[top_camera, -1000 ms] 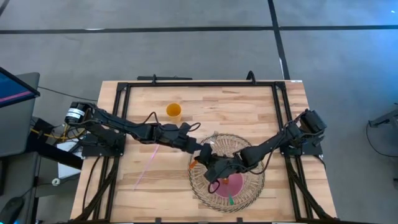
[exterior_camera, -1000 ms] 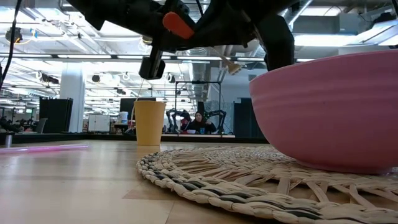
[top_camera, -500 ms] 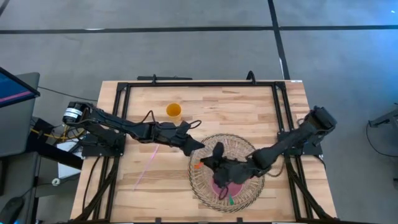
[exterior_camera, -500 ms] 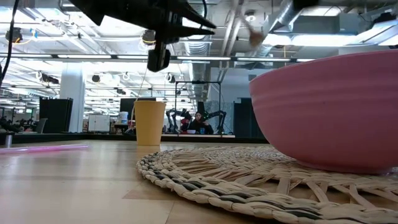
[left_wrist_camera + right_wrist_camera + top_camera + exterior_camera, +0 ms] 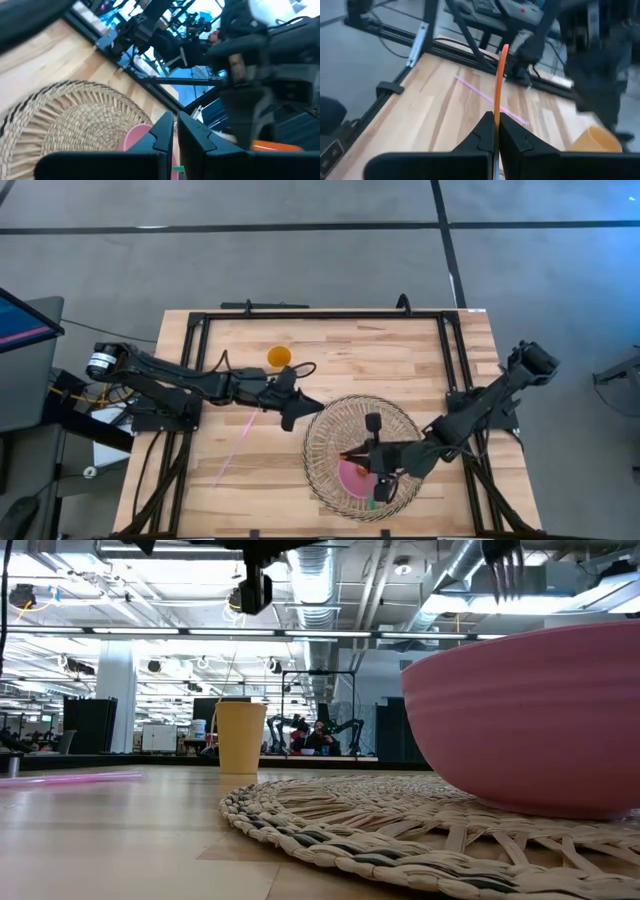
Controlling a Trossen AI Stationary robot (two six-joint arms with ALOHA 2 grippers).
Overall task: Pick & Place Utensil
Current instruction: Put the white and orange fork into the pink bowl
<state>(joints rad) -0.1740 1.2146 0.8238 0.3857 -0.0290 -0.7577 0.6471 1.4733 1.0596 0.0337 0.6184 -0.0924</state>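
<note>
I am clamping my right gripper on the orange utensil, holding it upright over the pink bowl so it can drop in (the bowl sits on the woven mat). My left gripper, fingers together and empty, is backing off the mat's edge; half a second ago it was closer.

Mat: lower centre of the high view, on my table.
Bowl: on the mat's lower part.
Cup: above-left of the mat.
Straw: left of the mat.
</note>
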